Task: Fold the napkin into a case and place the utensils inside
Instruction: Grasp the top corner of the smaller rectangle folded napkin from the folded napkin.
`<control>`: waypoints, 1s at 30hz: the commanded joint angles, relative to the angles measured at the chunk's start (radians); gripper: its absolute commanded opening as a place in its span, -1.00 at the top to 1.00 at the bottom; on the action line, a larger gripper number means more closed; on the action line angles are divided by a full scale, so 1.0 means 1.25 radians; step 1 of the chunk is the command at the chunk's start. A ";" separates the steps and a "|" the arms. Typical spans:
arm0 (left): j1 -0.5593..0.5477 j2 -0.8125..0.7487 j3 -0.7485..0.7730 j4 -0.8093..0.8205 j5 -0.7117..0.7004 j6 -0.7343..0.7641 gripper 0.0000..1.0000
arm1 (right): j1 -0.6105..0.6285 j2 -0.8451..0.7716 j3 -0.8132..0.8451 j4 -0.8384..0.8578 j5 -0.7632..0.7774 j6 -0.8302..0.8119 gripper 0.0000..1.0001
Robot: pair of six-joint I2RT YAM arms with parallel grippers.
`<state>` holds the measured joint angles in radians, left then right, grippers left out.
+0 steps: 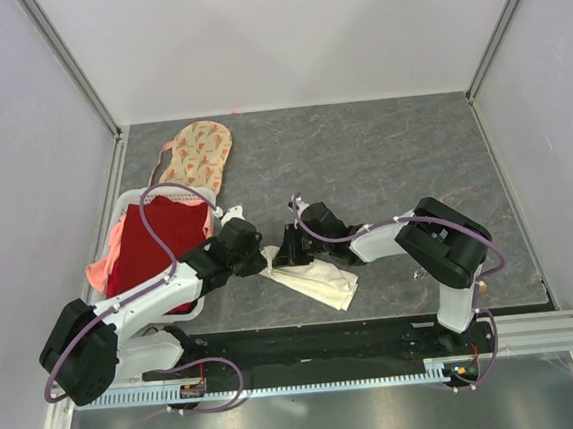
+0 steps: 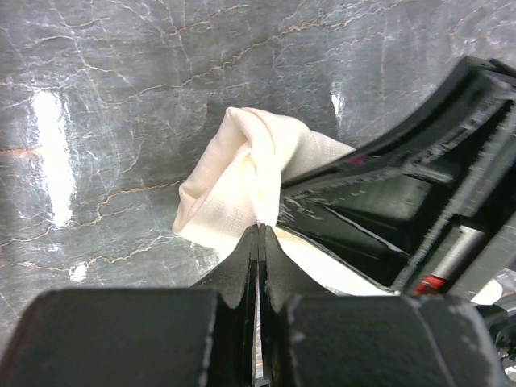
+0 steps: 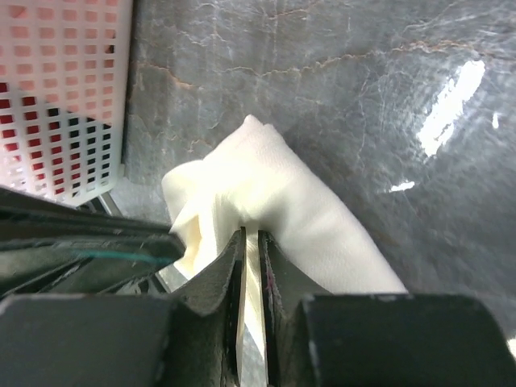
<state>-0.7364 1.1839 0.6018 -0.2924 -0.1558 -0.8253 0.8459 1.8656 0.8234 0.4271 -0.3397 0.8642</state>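
Left wrist view: the left hand (image 2: 259, 230) has its jaws pressed together on a bunched end of the cream-white napkin (image 2: 234, 173). The right hand (image 3: 251, 235) clamps the same end, with cloth showing in its narrow gap. From above, the rest of the napkin lies as a folded strip on the grey worktop (image 1: 382, 156). A white basket (image 1: 128, 201) holding a red cloth (image 1: 159, 246) stands at the left, with a peach floral cloth (image 1: 196, 154) at its far end.
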 commanded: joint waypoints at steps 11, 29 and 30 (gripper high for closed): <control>-0.002 -0.014 0.003 0.019 -0.018 -0.012 0.96 | -0.005 -0.092 0.000 -0.072 0.025 -0.048 0.60; -0.002 -0.010 0.003 0.020 -0.014 -0.005 0.96 | 0.001 -0.075 0.019 -0.041 0.014 -0.031 0.46; -0.002 -0.011 0.003 0.020 -0.013 -0.005 0.96 | 0.001 -0.080 0.022 -0.045 0.014 -0.034 0.46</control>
<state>-0.7364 1.1820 0.6006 -0.2924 -0.1551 -0.8253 0.8425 1.7828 0.8200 0.3401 -0.3248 0.8253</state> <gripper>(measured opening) 0.025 0.275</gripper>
